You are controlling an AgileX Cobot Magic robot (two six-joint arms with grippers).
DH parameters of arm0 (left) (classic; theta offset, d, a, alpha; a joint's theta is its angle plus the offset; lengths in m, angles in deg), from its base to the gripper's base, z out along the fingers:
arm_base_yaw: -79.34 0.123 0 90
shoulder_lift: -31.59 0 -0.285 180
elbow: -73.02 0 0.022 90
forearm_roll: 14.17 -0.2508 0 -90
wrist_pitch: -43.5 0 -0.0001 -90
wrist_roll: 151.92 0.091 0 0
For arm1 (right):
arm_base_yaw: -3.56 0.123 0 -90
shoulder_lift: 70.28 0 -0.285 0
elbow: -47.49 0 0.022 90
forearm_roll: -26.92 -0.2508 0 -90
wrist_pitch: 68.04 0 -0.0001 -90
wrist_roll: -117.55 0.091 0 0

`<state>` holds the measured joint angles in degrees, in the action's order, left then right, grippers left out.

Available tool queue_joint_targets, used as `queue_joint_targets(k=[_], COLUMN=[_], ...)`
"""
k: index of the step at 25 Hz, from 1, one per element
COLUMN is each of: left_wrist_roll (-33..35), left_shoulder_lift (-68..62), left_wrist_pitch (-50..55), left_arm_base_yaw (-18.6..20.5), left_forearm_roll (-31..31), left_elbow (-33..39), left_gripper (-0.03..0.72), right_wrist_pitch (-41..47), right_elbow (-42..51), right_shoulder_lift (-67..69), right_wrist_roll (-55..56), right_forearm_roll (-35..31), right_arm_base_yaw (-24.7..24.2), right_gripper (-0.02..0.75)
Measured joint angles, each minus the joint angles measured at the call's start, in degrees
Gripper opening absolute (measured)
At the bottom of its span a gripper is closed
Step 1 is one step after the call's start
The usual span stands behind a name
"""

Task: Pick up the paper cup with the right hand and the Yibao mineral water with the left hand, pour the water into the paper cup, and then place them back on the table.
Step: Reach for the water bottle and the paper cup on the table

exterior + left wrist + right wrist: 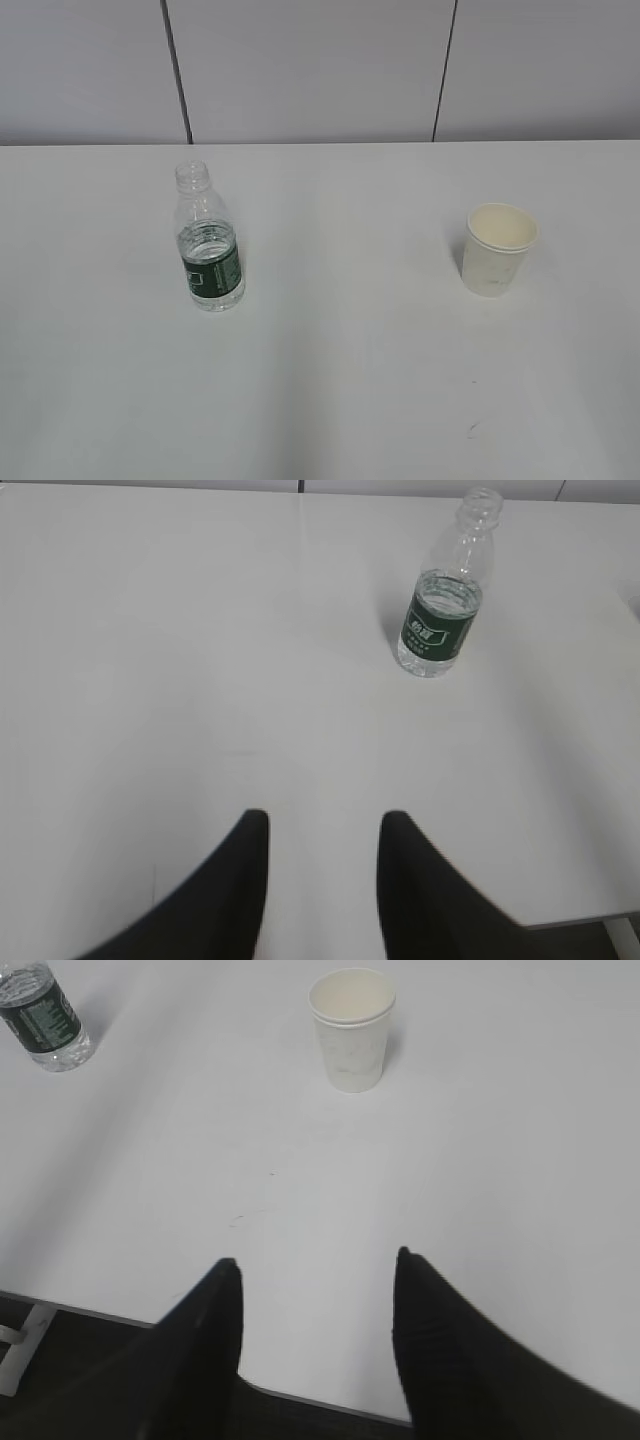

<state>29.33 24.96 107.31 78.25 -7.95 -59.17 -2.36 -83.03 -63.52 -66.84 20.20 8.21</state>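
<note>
We judge the paper cup (499, 250) light and easily crushed, so we'd grip mid-wall; the Yibao mineral water (209, 245), uncapped and part full, at its label. Both stand upright, well apart on the bare worktop (340, 380), nothing between. Left fingers (250, 880) and right fingers (225, 1330) stand apart, holding nothing

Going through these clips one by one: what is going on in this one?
Nothing is being handled yet. The Yibao mineral water, uncapped and partly full, stands upright on the table, with the paper cup upright well apart from it. The left hand and the right hand are both open and empty, hovering near the table's near edge, each facing its own item.
</note>
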Motion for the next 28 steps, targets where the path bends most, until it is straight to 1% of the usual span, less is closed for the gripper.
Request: queue_joint_targets(k=[11, 13, 20, 25, 28], left_wrist_roll=[0.0, 0.0, 0.4, 3.8, 8.0], left_shoulder_lift=[0.0, 0.0, 0.0, -0.5, -5.1], left_wrist_pitch=[0.0, 0.0, -1.5, -13.6, -20.1], left_arm_base_yaw=[0.0, 0.0, 0.0, 0.0, 0.0], left_forearm_roll=[0.0, 0.1, 1.5, 1.8, 3.3], left_elbow=[0.0, 0.0, -0.5, -2.1, -2.2], left_gripper=[0.238, 0.238, 0.238, 0.238, 0.238], right_wrist_pitch=[0.0, -1.2, -15.3, -21.9, -28.2], right_elbow=[0.0, -0.5, -1.4, -1.4, -1.4], right_shoulder_lift=[0.0, 0.0, 1.0, 9.5, 15.6], right_wrist_roll=[0.0, 0.0, 1.3, 1.4, 1.5], right_forearm_roll=[0.0, 0.0, 0.3, 2.4, 3.5], right_arm_base_yaw=[0.0, 0.0, 0.0, 0.0, 0.0], right_gripper=[0.398, 0.398, 0.398, 0.398, 0.398])
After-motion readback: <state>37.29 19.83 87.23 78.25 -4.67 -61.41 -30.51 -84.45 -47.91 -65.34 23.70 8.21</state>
